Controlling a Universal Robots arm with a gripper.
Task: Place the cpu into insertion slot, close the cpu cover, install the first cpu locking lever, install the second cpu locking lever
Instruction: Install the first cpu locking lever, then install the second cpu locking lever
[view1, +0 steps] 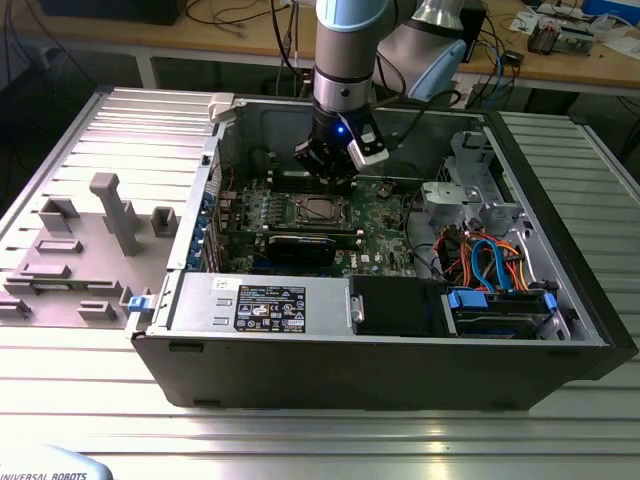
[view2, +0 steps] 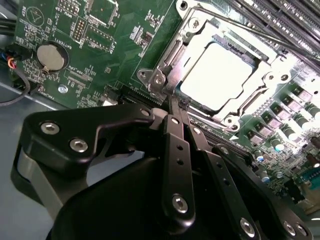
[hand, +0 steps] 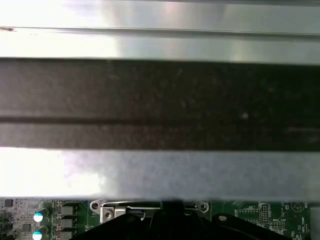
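Note:
The cpu (view2: 217, 75) lies flat in its socket on the green motherboard, its silvery top bright. The cpu cover (view2: 173, 51) is folded down around it as a metal frame. My gripper (view2: 172, 101) is shut, its two black fingers pressed together, the tips at the socket's edge beside a corner hinge (view2: 159, 80). I see nothing held between them. In the exterior view the gripper (view1: 335, 180) hangs inside the open computer case just behind the cpu (view1: 318, 210). In the first wrist view the gripper (hand: 172, 222) shows dark in front of the socket frame.
A long black card (view1: 300, 245) lies just in front of the socket. Memory slots (view2: 280, 15) and a coin battery (view2: 52, 56) flank it. The case wall (hand: 160, 100) is close. Blue and orange cables (view1: 490, 265) fill the exterior view's right. Grey fixtures (view1: 110, 210) stand outside, left.

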